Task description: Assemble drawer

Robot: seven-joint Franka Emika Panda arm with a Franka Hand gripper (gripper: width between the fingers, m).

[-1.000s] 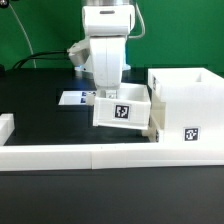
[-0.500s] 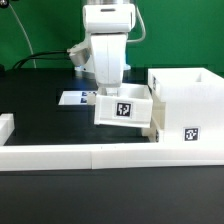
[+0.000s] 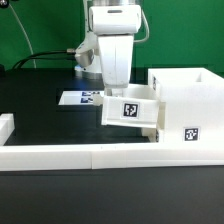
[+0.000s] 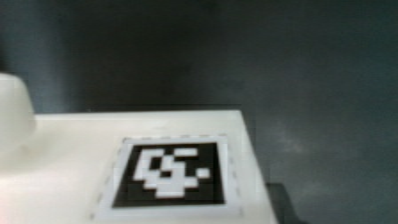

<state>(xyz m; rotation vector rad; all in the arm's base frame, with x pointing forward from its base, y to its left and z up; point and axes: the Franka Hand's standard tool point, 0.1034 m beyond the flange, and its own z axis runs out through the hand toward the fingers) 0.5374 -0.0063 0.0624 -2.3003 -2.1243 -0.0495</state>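
Note:
My gripper (image 3: 119, 94) comes down from the white arm and is shut on a shallow white drawer tray (image 3: 131, 110), holding it tilted just above the table. The fingertips are hidden behind the tray's rim. The tray's tag faces the camera. The tall white drawer box (image 3: 188, 108), with its own tag low on the front, stands right beside the tray on the exterior view's right. The wrist view shows the tray's white face (image 4: 71, 150) and its tag (image 4: 173, 172) close up, with no fingers visible. A second tray sits in the tall box's lower slot.
The marker board (image 3: 78, 98) lies flat behind the tray on the black table. The long low white border wall (image 3: 90, 156) runs along the front. A small white block (image 3: 5, 127) sits at the exterior view's far left. A green backdrop stands behind.
The arm and the held tray have shifted toward the exterior view's right, nearer the tall box. More of the marker board shows.

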